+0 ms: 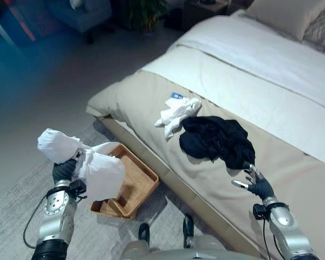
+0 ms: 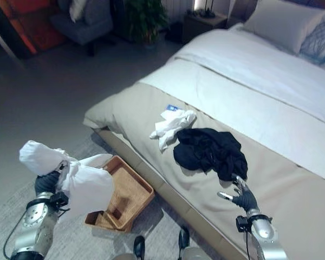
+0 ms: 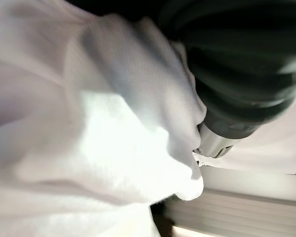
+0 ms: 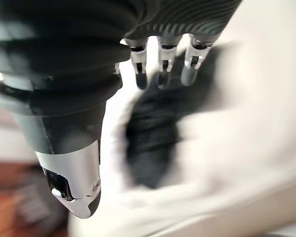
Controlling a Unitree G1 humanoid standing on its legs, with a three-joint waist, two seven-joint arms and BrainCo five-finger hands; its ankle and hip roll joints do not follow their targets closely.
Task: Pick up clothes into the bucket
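white garment (image 1: 100,173): plain white, bunched round the left hand (image 1: 64,170), whose cover is dark and ribbed
black garment (image 1: 216,140): plain black, crumpled, just beyond the fingers (image 1: 253,172) of the right hand (image 1: 258,186)
small white cloth (image 1: 177,114): white, just past the black garment from those fingers; a small blue tag (image 1: 176,96) at its far edge
right hand: silver fingers with dark tips, dark ribbed cover
basket (image 1: 142,187): woven tan-orange wicker, beside the left hand's fingers
bed (image 1: 292,162): beige cover under the clothes, white sheet farther off
rug (image 1: 16,211): light grey
floor (image 1: 54,81): grey
pillow (image 1: 287,13): beige
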